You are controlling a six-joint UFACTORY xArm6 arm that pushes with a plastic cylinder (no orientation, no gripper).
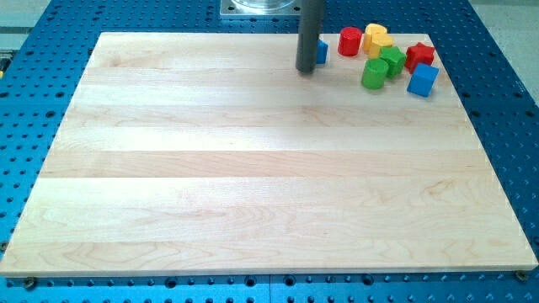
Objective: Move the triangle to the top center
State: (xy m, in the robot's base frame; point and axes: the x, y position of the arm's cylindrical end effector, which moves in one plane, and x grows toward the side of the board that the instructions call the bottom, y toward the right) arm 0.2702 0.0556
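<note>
My tip (306, 70) rests on the wooden board (253, 168) near the view's top, just right of centre. A blue block (322, 52), likely the triangle, sits right behind the rod on its right side, mostly hidden by it and touching or nearly touching it. To the view's right lies a cluster: a red cylinder (349, 40), a yellow block (376, 35) and another yellow block (379, 45), a green star-like block (392, 59), a green cylinder (375, 74), a red star-like block (419, 55) and a blue cube (423, 80).
The board lies on a blue perforated table (505, 101). The arm's metal base (259, 8) shows at the view's top centre, just beyond the board's far edge.
</note>
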